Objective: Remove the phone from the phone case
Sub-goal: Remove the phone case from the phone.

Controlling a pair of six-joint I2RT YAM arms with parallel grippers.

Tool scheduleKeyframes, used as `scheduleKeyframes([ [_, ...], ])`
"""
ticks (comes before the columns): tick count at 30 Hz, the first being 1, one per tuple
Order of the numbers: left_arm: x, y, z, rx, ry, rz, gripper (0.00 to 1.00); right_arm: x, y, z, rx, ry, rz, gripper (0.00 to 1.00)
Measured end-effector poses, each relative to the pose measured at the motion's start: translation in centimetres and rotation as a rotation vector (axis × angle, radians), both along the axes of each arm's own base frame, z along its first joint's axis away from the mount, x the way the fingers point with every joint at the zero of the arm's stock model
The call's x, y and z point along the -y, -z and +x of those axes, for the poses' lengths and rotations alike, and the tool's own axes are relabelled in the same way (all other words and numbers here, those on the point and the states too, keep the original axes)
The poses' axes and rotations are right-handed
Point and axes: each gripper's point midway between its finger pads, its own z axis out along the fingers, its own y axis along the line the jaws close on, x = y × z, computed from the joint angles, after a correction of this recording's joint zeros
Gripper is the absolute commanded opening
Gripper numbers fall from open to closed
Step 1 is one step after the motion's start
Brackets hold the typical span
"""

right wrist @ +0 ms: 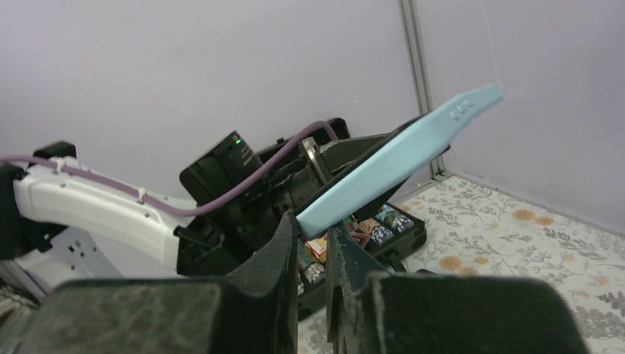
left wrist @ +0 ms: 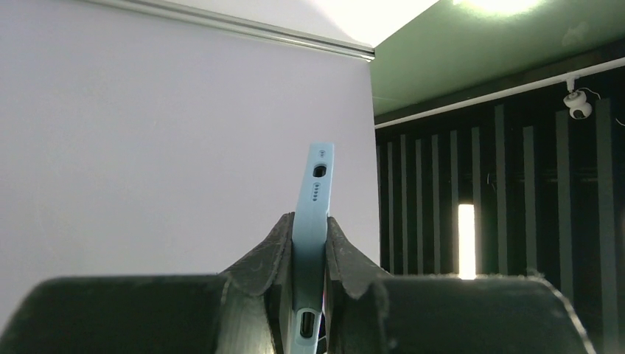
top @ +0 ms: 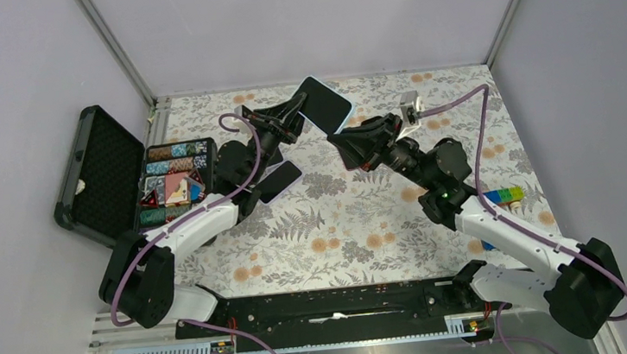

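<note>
Grey walls enclose a floral-patterned bench (top: 367,224), with both arms reaching toward its far middle.

Task item: the phone (top: 326,105), dark screen upward, sits inside the light blue phone case (left wrist: 313,199). It is held in the air above the far part of the bench, tilted, clear of the surface.

Left gripper (top: 298,111): jaws clamped on the phone case from its left end. The wrist view shows the case edge-on between the two pads, its port openings visible.

Right gripper (right wrist: 311,225): jaws drawn narrow about the lower corner of the phone case. One finger lies on each side of that corner, and the case slopes up and away to the right. Contact is apparent; how firm the grip is cannot be confirmed.

Other items: an open black carry case (top: 97,176) lies at the left edge, its tray holding multicoloured pieces (top: 173,177). A dark flat slab (top: 280,181) lies on the bench just beside the left arm. A row of coloured blocks (top: 504,196) sits near the right arm, well apart from the phone.
</note>
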Motion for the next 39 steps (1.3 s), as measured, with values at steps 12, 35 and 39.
scheduleKeyframes([
  [12,1.8,1.4,-1.1,-0.057,0.105,0.036,0.0,0.9,3.9,1.9,-0.019,0.045,-0.19,0.0],
  [35,2.2,1.0,-1.8,-0.025,0.119,0.041,0.0,2.0,0.7,-0.9,-0.02,-0.04,0.032,0.79],
  [39,2.2,1.0,-1.8,-0.025,0.119,0.041,0.0,2.1,0.6,-0.6,-0.056,-0.034,0.06,0.58],
])
